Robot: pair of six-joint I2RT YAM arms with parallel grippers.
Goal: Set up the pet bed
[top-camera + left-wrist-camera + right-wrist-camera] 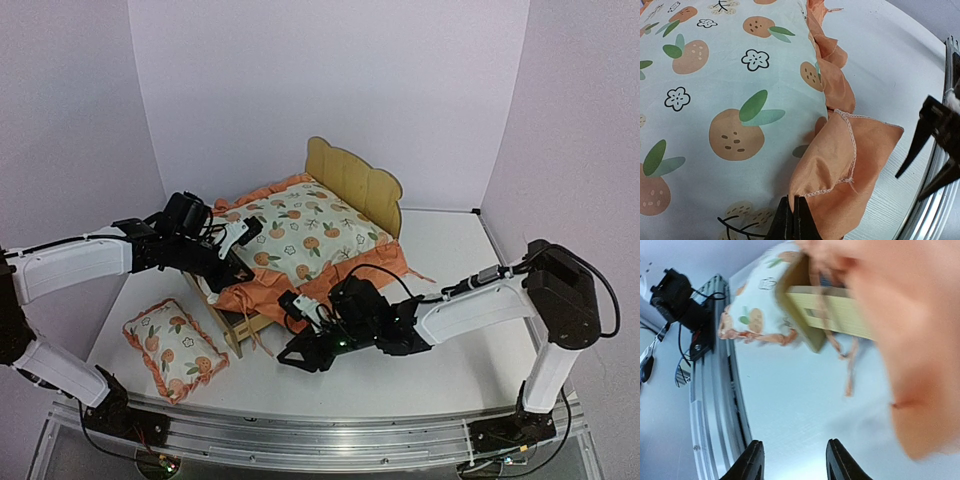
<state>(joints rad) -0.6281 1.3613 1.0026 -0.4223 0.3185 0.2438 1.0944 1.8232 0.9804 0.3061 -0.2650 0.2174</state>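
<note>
The pet bed [357, 186] stands mid-table, its scalloped plywood headboard at the far end and a low plywood footboard [236, 326] at the near end. A fruit-print mattress cushion [300, 238] with an orange ruffle lies on it. My left gripper [238, 270] [793, 215] is shut on a corner of the orange ruffle [840, 160] at the cushion's near left edge. My right gripper [305, 358] [794, 452] hangs open just above the table beside the bed's foot, with nothing between its fingers. The bed's plywood frame [835, 310] shows ahead of it, and the ruffle [920, 340] is a close orange blur.
A small matching fruit-print pillow [175, 348] [751, 316] lies on the table to the left of the bed's foot. The metal rail [320, 430] runs along the near table edge. Purple walls close in the back and both sides.
</note>
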